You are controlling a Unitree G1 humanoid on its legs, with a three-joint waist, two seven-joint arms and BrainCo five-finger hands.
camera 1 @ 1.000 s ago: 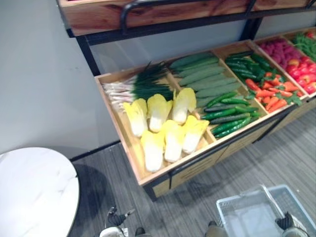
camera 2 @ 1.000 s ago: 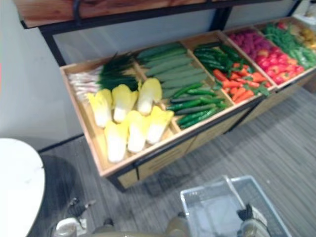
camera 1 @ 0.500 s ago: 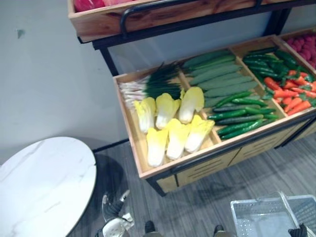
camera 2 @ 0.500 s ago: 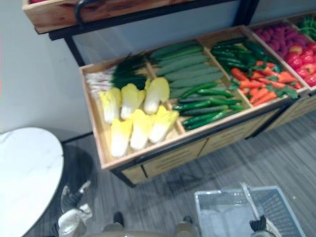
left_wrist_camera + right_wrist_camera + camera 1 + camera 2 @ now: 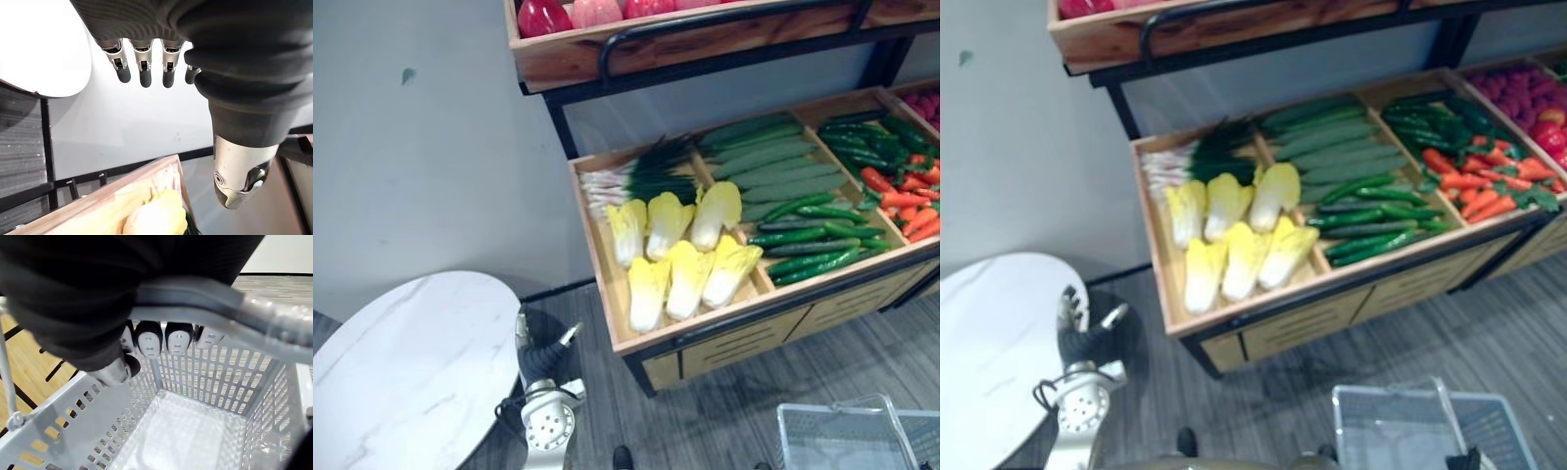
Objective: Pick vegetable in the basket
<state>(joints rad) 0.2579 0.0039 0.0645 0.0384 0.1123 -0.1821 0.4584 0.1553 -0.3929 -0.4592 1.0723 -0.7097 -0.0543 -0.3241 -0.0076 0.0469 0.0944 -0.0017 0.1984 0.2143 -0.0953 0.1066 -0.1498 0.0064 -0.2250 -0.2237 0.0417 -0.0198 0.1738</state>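
R hand (image 5: 149, 340) is seen clenched round the handle (image 5: 195, 298) of the grey mesh basket (image 5: 832, 441), fingers curled under the bar and thumb tucked beside them. Basket is placed at lower right of the head views, over the grey striped floor (image 5: 705, 421), in front of the wooden veg stand (image 5: 734, 343). Its bare perforated bottom is shown past the fingers in the right wrist view.

L hand (image 5: 543, 354) is held at lower left-centre of the frame, just beside the round white marble table (image 5: 401, 372) — fingers straight and relaxed, thumb apart, nothing grasped.

Veg is laid in the stand's compartments, centre to right of the frame:
- Leftmost compartment: yellow napa cabbages (image 5: 685, 255) at front, w/ green onions (image 5: 631, 176) behind.
- Next compartment: long pale-green cucumbers (image 5: 769, 162) at the back, darker green ones (image 5: 803, 240) in front.
- Far right edge: carrots (image 5: 911, 206).

Red produce (image 5: 545, 18) is set on the upper shelf (image 5: 705, 39) at top of the frame. L hand is well apart from the cabbages — lower and further left in the frame.
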